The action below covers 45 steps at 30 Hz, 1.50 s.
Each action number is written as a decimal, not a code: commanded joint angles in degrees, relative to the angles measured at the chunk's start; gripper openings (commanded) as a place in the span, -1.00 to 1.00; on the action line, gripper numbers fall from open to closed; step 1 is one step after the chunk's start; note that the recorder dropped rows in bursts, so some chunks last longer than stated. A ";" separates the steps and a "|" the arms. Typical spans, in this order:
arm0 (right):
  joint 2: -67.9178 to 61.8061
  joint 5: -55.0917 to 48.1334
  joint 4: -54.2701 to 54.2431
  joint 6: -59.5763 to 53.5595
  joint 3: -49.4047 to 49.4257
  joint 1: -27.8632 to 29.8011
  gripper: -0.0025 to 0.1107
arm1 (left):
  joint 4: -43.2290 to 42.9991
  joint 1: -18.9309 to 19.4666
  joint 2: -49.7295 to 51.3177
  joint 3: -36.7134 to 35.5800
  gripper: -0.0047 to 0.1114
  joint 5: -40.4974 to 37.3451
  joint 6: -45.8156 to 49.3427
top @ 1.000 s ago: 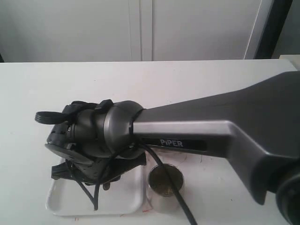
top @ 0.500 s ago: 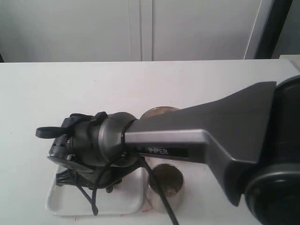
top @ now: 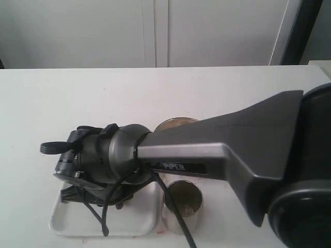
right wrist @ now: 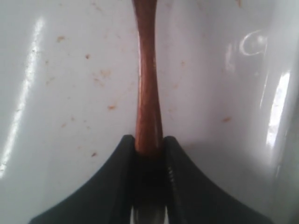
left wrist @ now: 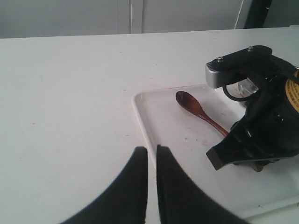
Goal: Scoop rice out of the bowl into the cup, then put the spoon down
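The dark reddish-brown spoon [left wrist: 196,108] lies low over the white tray [left wrist: 140,116], its oval bowl pointing away from the right arm. My right gripper [right wrist: 149,142] is shut on the spoon's slim handle [right wrist: 147,84], just above the tray floor. In the exterior view the right arm's wrist [top: 103,160] hides the spoon. The steel cup [top: 182,204] stands right of the tray, its inside tan. Only a sliver of the steel bowl [top: 176,123] with pale rice shows behind the arm. My left gripper [left wrist: 149,149] is shut on nothing, well above the table.
The white tray [top: 129,219] sits at the table's front edge and carries small reddish specks. The right arm's wide grey link [top: 232,150] spans the table from the right. White cabinet doors [top: 155,31] close off the back.
The right arm has come down and drawn back over the tray, uncovering the bowl's rim behind it. Over the last half second it has hardly moved.
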State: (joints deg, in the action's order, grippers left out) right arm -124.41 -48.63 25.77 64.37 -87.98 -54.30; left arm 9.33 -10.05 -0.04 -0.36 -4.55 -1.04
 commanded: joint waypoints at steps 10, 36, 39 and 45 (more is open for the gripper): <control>2.31 1.41 -2.61 -0.15 -0.19 0.06 -0.27 | 0.46 -0.50 0.04 0.36 -0.67 0.17 -0.03; 46.16 -19.02 -2.82 -37.13 16.04 -6.83 -0.29 | 0.46 -0.50 0.04 0.36 -0.67 0.17 -0.03; 53.47 -21.00 -3.55 -35.48 20.74 -8.90 -0.29 | 0.46 -0.50 0.04 0.36 -0.67 0.17 -0.03; 67.59 -21.34 -4.73 -31.52 29.67 -12.11 -0.29 | 0.46 -0.50 0.04 0.36 -0.67 0.17 -0.03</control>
State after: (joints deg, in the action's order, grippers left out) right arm -62.01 -69.61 21.49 30.74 -61.64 -65.24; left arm 9.33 -10.05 -0.04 -0.36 -4.55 -1.04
